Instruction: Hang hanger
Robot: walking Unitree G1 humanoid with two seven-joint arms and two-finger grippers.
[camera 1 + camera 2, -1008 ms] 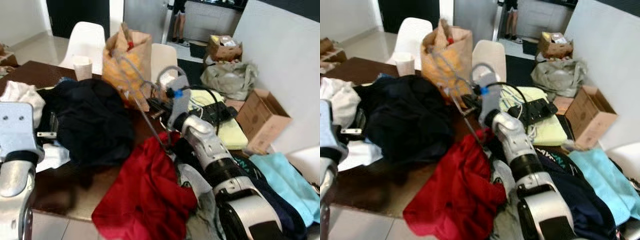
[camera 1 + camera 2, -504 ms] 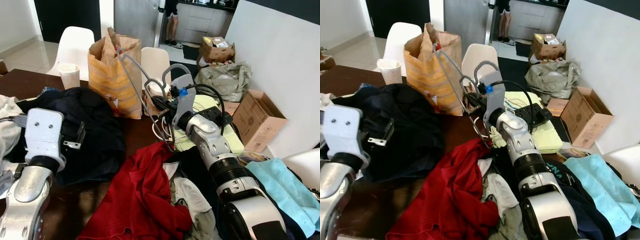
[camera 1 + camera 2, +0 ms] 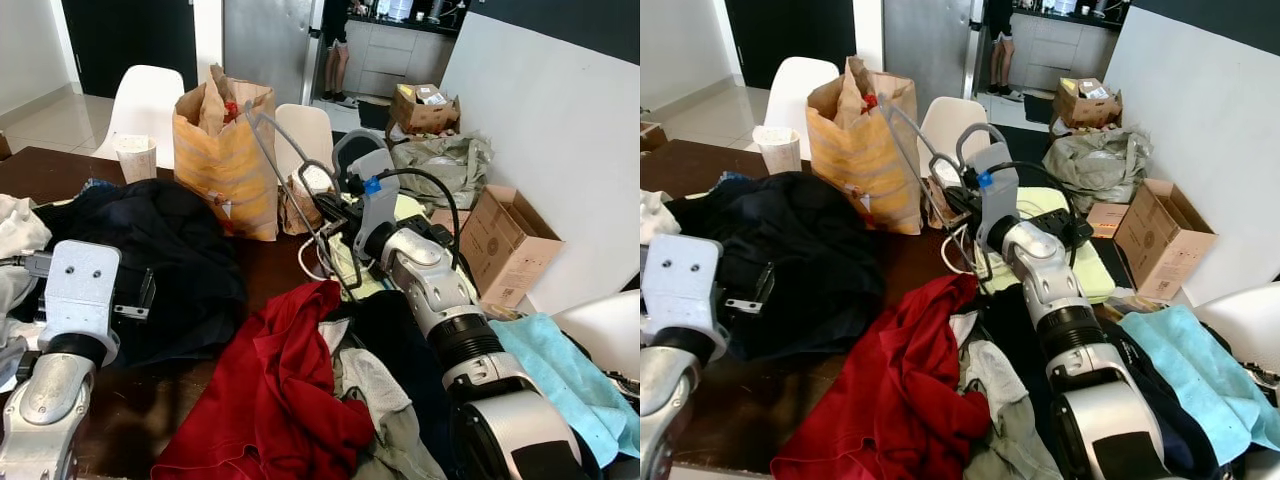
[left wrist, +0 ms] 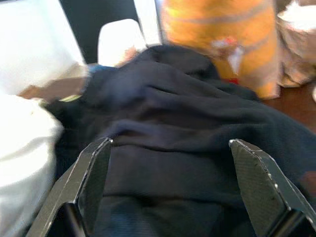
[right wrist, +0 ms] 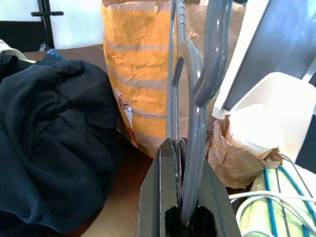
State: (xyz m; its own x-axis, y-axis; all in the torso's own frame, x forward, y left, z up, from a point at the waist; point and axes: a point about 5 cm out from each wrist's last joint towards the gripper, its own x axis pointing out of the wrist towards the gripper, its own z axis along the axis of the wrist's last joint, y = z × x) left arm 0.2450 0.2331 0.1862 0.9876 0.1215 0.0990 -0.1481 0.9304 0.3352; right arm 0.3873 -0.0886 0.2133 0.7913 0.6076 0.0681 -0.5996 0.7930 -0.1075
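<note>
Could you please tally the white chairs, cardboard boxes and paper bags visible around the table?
White chairs: 3
Cardboard boxes: 2
Paper bags: 2
Total: 7

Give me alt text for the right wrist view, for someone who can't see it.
The right gripper is shut on a grey hanger, holding it up above a brown table. Behind it stand an orange paper bag and a crumpled brown bag, with dark clothing heaped to one side.
</note>
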